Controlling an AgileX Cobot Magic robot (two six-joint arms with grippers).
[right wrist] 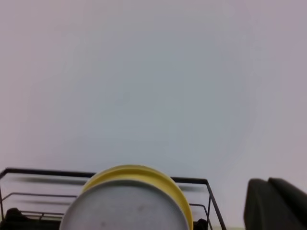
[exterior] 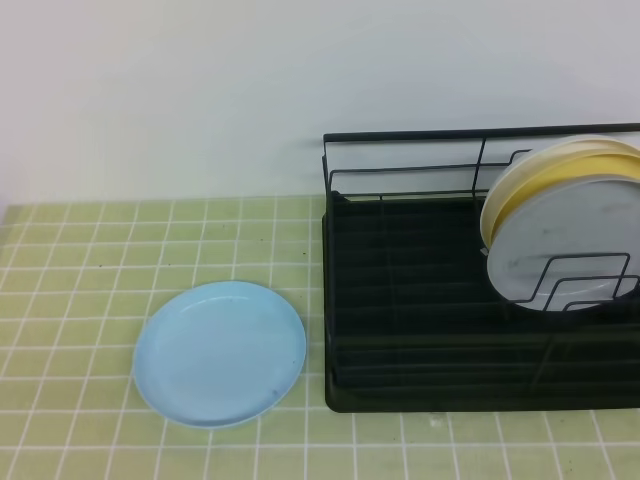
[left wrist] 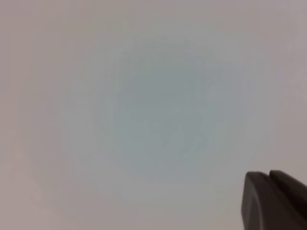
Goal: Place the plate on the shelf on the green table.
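Light-blue plate (exterior: 220, 353) is lying flat on the green tiled bench (exterior: 70, 260), just left of the black wire dish rack (exterior: 400, 300), its rim near the rack's base tray but apart. Yellow, cream and grey marbled plates (exterior: 565, 245) are standing upright at the rack's right end; the left slots are sitting open. Left gripper (left wrist: 276, 201) and right gripper (right wrist: 276, 203) are showing closed, holding nothing. No writing is showing.

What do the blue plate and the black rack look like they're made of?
Blue plate: likely plastic or melamine, since its surface is matte and evenly coloured with only soft highlights; glazed ceramic can't be excluded. Black rack: thin bent rods suggest coated metal wire, matte black.
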